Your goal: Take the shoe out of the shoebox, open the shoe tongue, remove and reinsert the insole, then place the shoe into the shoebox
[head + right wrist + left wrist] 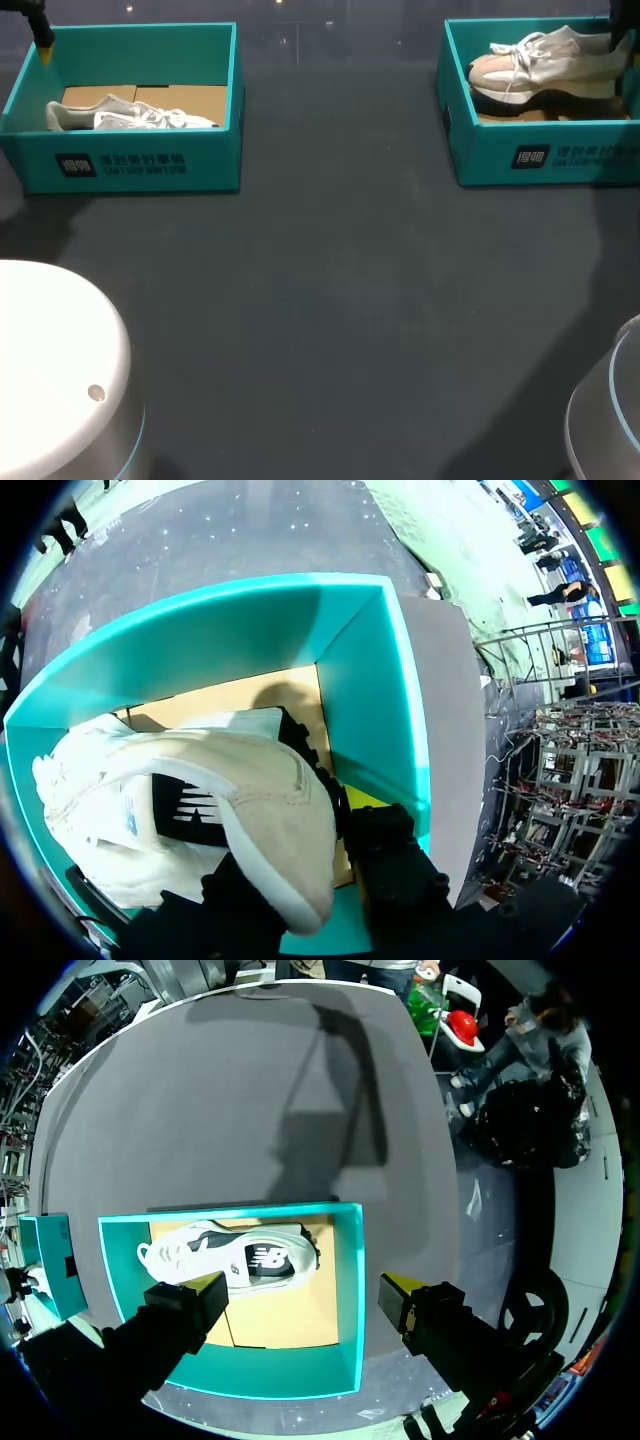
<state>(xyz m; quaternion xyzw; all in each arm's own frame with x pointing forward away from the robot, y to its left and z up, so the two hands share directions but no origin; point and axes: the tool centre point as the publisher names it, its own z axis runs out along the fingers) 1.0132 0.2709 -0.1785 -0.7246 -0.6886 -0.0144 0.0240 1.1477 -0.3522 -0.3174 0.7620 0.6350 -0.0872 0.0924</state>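
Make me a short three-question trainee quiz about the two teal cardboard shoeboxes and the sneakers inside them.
1. True or false: the left gripper is shut on the grey-white sneaker in the left teal shoebox.
2. The beige sneaker is in: A) the left shoebox, B) the right teal shoebox, C) neither box.
3. Fill in: the right gripper is shut on the beige sneaker's ____.
Key: 1 false; 2 B; 3 heel.
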